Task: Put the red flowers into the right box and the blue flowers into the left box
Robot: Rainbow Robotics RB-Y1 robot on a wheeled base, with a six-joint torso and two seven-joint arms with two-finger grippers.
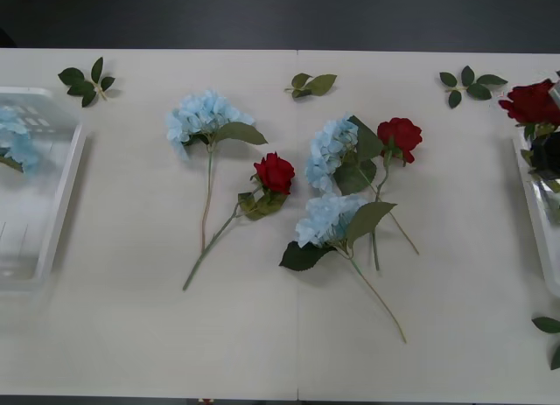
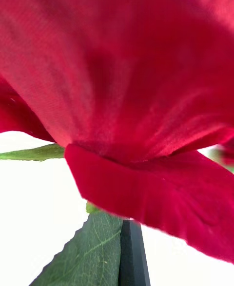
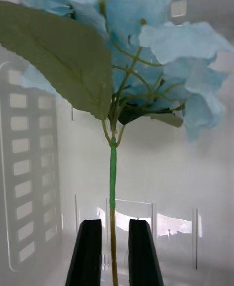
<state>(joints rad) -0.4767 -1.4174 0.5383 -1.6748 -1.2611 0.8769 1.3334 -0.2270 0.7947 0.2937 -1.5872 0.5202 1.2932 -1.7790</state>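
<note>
My left gripper [image 3: 115, 254] stands open inside the left box [image 1: 52, 204], a white tray at the table's left edge. The stem of a blue flower [image 3: 161, 47] runs between its black fingers [image 3: 90, 252] with a gap on each side. That bloom [image 1: 16, 138] is still above the box floor. At the right edge, a red flower [image 1: 530, 101] sits over the right box [image 1: 535, 212], with my right gripper [image 1: 548, 156] a dark shape just below it; its petals [image 2: 126, 71] press close to the wrist camera. Three blue flowers [image 1: 201, 115] and two red flowers [image 1: 275, 172] lie mid-table.
Loose green leaf sprigs lie at the back left [image 1: 87, 80], back middle [image 1: 312, 84], back right [image 1: 471, 83] and near the front right corner [image 1: 549, 328]. Bare table stretches along the front edge and between the left box and the flowers.
</note>
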